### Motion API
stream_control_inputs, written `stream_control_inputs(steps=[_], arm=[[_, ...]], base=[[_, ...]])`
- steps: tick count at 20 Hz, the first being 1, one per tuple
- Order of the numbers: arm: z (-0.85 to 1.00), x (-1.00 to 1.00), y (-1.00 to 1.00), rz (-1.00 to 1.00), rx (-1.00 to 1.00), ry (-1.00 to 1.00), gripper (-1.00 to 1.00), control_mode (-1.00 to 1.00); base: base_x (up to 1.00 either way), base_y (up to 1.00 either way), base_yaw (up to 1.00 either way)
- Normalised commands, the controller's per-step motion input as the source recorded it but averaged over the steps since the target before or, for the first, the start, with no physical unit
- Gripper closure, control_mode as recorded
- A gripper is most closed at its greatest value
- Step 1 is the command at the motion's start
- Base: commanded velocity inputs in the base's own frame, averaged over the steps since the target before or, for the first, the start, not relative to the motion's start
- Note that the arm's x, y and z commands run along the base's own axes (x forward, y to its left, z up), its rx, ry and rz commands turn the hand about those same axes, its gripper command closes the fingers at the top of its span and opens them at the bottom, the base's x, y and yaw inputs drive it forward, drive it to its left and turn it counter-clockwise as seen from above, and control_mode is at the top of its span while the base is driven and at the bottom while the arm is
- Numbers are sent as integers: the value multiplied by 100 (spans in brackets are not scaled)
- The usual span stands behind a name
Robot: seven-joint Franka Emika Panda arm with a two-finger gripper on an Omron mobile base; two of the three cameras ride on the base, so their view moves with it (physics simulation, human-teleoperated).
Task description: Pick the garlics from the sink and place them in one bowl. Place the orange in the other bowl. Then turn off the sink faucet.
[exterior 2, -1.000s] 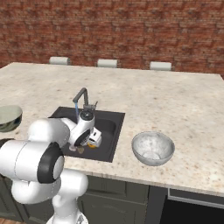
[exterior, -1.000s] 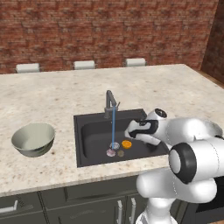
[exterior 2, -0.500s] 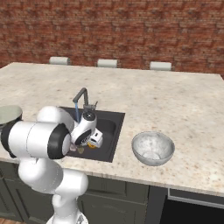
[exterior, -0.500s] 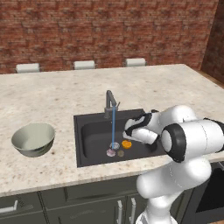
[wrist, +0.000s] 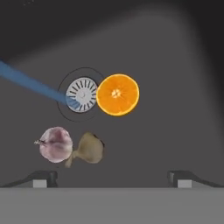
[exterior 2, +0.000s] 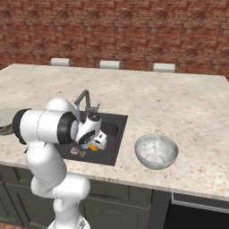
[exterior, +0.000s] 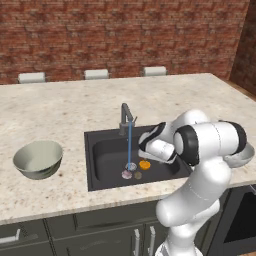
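Note:
The dark sink [exterior: 107, 160] holds the orange [exterior: 145, 164] [wrist: 117, 94] beside the metal drain ring [wrist: 82, 94]. Two garlics lie side by side in front of it, one pinkish [wrist: 55, 144] [exterior: 127, 174] and one brown [wrist: 89, 148] [exterior: 138, 175]. My gripper [wrist: 113, 177] [exterior 2: 99, 141] hangs open inside the basin, over these items and touching none. Water runs from the sink faucet [exterior: 125, 117] [exterior 2: 82, 99] onto the drain. The plain green-grey bowl [exterior: 38, 159] stands left of the sink, the mottled whitish bowl [exterior 2: 156, 151] right of it.
The speckled stone counter [exterior: 70, 110] surrounds the sink, with a brick wall [exterior: 125, 35] behind. Dark cabinet fronts [exterior: 75, 232] run below the counter's near edge. My white arm [exterior: 205, 145] leans over the sink's right rim.
The arm has folded in closer over the sink's right side, and the hand has stayed at about the same height in the basin. The jaws have stayed open. Orange, garlics and bowls lie as before.

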Motion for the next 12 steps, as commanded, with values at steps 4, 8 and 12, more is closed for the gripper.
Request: stream_control_inputs(steps=[4,8,12], arm=[[-26,28,1,0,0,3,-100,-100],[-32,27,4,0,0,1,-100,-100],[-26,29,7,0,0,0,-100,-100]], base=[[0,0,0],[0,0,0],[0,0,0]])
